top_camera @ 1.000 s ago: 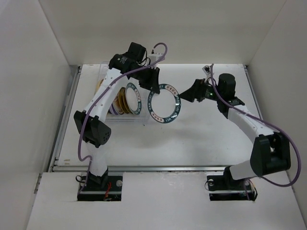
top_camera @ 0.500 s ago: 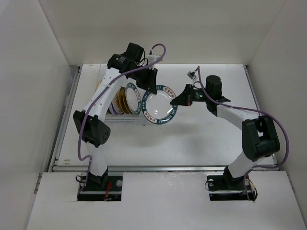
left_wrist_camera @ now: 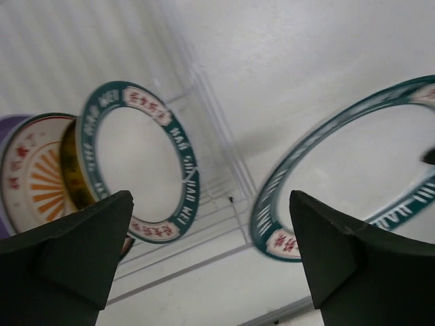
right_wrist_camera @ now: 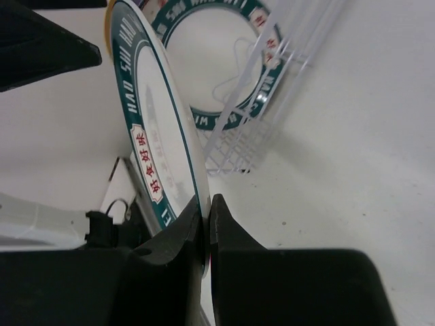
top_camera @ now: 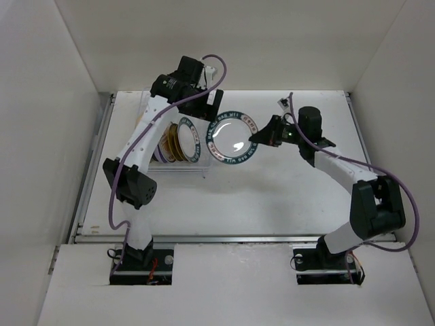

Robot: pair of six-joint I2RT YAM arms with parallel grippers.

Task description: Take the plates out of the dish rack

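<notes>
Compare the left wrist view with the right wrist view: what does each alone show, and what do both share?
Left wrist only: the orange sunburst plate, and how wide the left gripper stands open. Right wrist only: the right gripper pinching the held plate by its rim. Both: that held plate, and a second teal-rimmed plate standing in the dish rack.
</notes>
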